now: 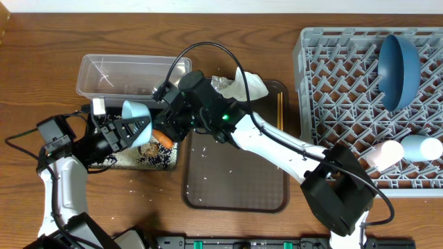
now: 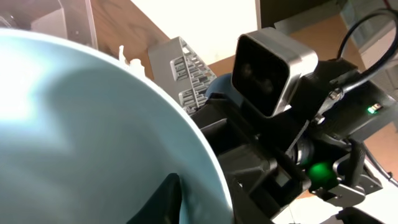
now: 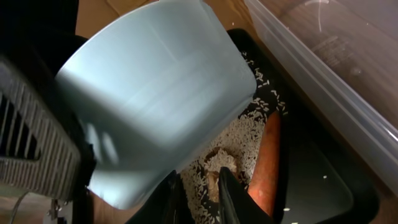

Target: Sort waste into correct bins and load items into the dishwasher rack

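Observation:
My left gripper (image 1: 131,130) is shut on the rim of the light-blue bowl (image 1: 136,113) and holds it tilted over the black tray (image 1: 160,163). One finger lies inside the bowl (image 2: 93,124). In the right wrist view the bowl (image 3: 155,93) hangs above white rice (image 3: 239,140), a brown food lump (image 3: 217,173) and the orange carrot (image 3: 267,162) in the black tray (image 3: 323,186). My right gripper (image 3: 199,199) is open and empty, well above the rice beside the bowl. The clear tub (image 1: 131,72) stands behind the tray.
The brown serving tray (image 1: 235,173) holds chopsticks (image 1: 279,111), a white tissue (image 1: 250,85) and a silver wrapper (image 1: 223,84) at its far end. The grey rack (image 1: 346,104) at right holds the dark blue dish (image 1: 399,72), pink cup (image 1: 384,153) and blue cup (image 1: 423,147).

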You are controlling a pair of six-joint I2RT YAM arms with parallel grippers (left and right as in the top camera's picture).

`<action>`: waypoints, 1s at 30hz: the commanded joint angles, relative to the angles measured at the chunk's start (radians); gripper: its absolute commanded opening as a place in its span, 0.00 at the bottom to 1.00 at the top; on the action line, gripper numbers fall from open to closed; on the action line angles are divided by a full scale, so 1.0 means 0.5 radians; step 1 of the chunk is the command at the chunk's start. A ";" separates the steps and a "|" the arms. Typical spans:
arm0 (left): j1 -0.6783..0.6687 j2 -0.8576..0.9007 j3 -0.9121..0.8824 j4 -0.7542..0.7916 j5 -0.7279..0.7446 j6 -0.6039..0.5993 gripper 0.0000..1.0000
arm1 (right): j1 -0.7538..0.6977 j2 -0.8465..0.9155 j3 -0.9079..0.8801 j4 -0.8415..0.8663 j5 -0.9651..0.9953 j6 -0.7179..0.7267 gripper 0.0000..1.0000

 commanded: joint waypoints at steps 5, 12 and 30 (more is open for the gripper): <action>-0.056 0.007 -0.034 -0.026 -0.018 -0.010 0.06 | 0.007 -0.104 0.079 0.046 -0.166 -0.040 0.22; -0.014 0.003 -0.023 0.048 0.065 -0.163 0.06 | -0.052 -0.133 0.079 -0.146 -0.165 -0.047 0.70; 0.401 -0.013 -0.038 0.064 0.077 -0.435 0.06 | -0.174 -0.607 0.079 -0.830 0.087 -0.341 0.82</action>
